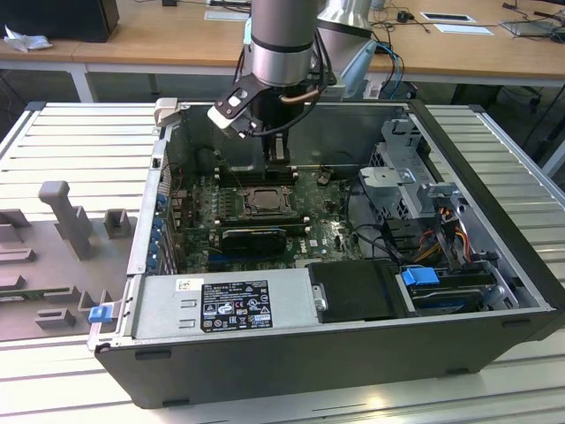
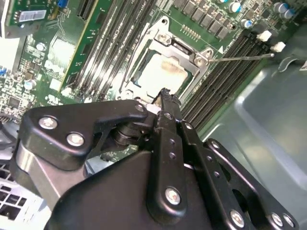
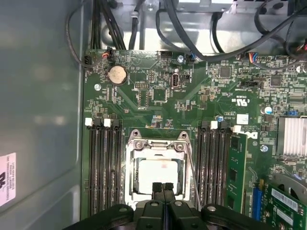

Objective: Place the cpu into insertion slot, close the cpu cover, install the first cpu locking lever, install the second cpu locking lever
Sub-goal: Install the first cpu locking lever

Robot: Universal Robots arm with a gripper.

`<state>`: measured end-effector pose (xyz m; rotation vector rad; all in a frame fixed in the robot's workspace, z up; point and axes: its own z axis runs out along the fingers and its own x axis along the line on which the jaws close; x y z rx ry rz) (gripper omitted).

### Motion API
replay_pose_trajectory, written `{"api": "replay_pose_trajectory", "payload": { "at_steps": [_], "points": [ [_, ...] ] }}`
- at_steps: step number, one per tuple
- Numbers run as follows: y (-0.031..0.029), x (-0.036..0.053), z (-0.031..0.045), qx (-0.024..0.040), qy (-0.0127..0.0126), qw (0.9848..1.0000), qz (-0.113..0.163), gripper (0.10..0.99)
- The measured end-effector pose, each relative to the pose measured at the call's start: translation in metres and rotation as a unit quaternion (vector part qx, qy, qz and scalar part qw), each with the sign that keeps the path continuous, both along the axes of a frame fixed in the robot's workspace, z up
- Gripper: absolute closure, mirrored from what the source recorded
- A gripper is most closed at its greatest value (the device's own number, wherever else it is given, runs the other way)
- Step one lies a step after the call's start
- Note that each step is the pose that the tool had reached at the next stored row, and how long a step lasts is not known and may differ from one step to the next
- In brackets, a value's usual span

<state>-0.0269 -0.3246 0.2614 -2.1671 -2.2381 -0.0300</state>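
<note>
Gripper (image 2: 164,97) pinched closed above cpu (image 2: 160,72); cpu cover (image 2: 162,38) down.

Open PC case (image 1: 353,362), PSU (image 1: 221,305) inside, coin cell (image 3: 116,74) near memory slots (image 3: 103,163); grey fixture (image 1: 62,208) at exterior view's left, maybe plastic.

No wording can be made out anywhere; print too small. Labels seen, w/ where each sits:
- black-and-white label (image 1: 237,305) on power supply box, exterior view; small white sticker (image 1: 189,285) just beside it.
- barcode sticker (image 2: 32,15) on an add-in card, second wrist view.
- white sticker (image 3: 6,178) on case wall, first wrist view.
- white printed marks (image 3: 242,101) on green board, same view.
</note>
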Motion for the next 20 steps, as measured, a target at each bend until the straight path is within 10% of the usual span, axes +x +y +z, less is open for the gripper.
{"api": "replay_pose_trajectory", "payload": {
  "at_steps": [6,20],
  "points": [
    [0.0,-0.0001,-0.0001,-0.0001,-0.0014,0.9987,0.051,0.98],
    [0.0,-0.0003,-0.0002,0.0001,-0.0014,0.9855,0.17,0.98]
  ]
}}
